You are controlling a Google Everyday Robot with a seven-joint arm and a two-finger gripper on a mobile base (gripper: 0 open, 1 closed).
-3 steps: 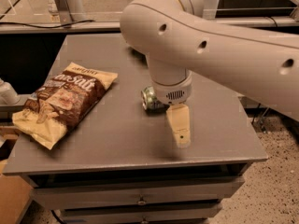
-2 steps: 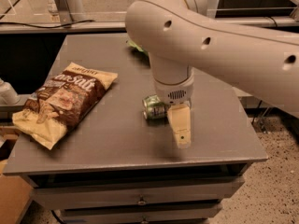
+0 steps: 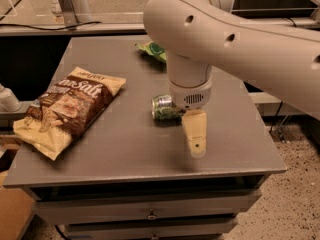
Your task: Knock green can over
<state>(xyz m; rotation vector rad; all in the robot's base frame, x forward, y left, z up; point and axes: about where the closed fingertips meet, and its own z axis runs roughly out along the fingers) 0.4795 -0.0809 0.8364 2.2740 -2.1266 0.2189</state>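
The green can (image 3: 164, 108) lies on its side on the grey table (image 3: 125, 149), its silver top facing left. It is partly hidden behind my wrist. My gripper (image 3: 195, 134) hangs from the big white arm just right of the can, its cream finger (image 3: 195, 132) pointing down at the table beside the can.
A brown and cream chip bag (image 3: 67, 109) lies at the table's left. A green foil snack bag (image 3: 152, 50) lies at the back, partly behind my arm. Drawers run below the table's front edge (image 3: 150, 215). A white post stands at the back left.
My arm has shifted right. The can lies on its side in all frames and more of it shows to the left of my wrist now.
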